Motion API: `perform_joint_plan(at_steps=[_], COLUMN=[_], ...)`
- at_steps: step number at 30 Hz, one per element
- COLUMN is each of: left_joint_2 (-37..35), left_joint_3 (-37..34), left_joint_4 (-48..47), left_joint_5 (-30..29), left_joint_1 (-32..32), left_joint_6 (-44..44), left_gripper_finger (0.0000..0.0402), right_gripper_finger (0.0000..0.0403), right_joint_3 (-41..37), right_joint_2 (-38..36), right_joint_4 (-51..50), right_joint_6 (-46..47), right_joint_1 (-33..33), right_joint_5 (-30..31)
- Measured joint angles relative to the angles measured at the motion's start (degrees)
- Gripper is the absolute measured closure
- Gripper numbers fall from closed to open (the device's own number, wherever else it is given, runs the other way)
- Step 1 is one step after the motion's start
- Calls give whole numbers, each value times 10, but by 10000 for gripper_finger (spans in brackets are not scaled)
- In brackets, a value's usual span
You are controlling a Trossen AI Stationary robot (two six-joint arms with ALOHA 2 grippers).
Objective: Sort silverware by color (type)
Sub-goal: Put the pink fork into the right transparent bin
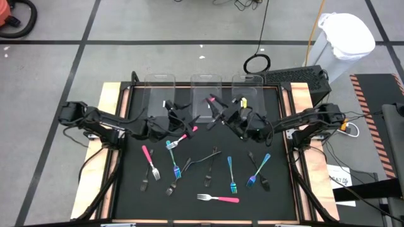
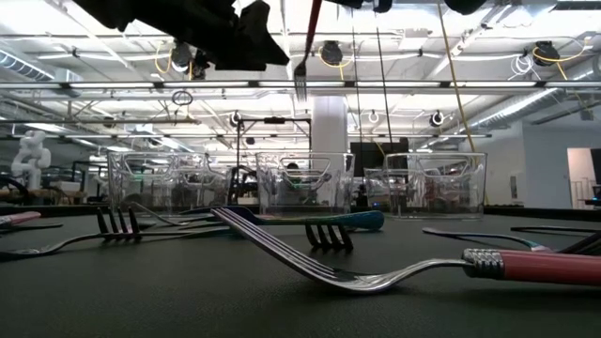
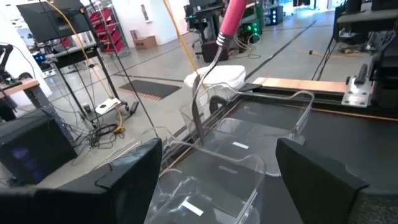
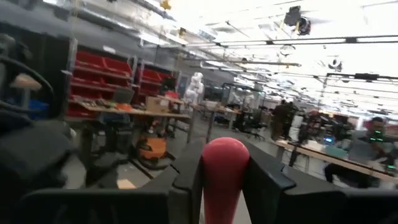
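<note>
A pink-handled fork [image 3: 214, 50] hangs tines down over the clear bins, and my right gripper [image 1: 222, 113] is shut on it. In the low view this pink-handled fork [image 2: 304, 52] dangles from the top of the picture. My left gripper [image 1: 173, 122] hovers beside it above the table, open and holding nothing; in its wrist view my left gripper [image 3: 217, 180] looks toward the bins. On the black mat lie two pink forks [image 1: 148, 156] [image 1: 221, 199], several blue/teal forks [image 1: 231, 171] and several dark forks [image 1: 203, 157]. Another pink handle [image 1: 189, 130] shows just beside the left gripper. My right gripper pinches the pink fork's handle between its two fingers, and the rounded handle end [image 4: 224, 158] stands up between them. The fork is lifted clear and hangs below the fingers, slightly tilted, with its tines [image 3: 198, 115] over a bin.
Three clear plastic bins [image 1: 205, 85] stand in a row along the mat's far edge. The forks lie scattered across the middle and near half of the mat. Wooden borders [image 1: 113, 113] flank the mat. A white waste bin [image 1: 346, 34] stands beyond the table's far right corner.
</note>
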Motion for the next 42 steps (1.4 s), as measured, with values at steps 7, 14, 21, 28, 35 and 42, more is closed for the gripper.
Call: perform_joint_plan(at_steps=[7, 14, 21, 28, 35, 42], left_joint_2=[-31, -48, -52, -53, -53, -53], left_joint_3=[0, 0, 0, 0, 0, 0], left_joint_4=[-16, -36, -47, -47, -47, -47], left_joint_5=[-1, -2, -2, 45, 103, 121], left_joint_1=[-13, -25, -25, -31, -32, -32], left_joint_6=[0, 0, -5, -6, -33, -39], left_gripper_finger=[84, 84, 84, 84, 84, 84], right_gripper_finger=[319, 322, 322, 322, 322, 322], right_joint_3=[0, 0, 0, 0, 0, 0], right_joint_2=[-39, -83, -143, -193, -217, -219], right_joint_4=[-72, -177, -312, -465, -588, -649], right_joint_6=[-24, -1, 63, 157, 242, 297], right_joint_1=[7, 8, 6, -12, -57, -123], right_joint_5=[72, 121, 156, 159, 126, 40])
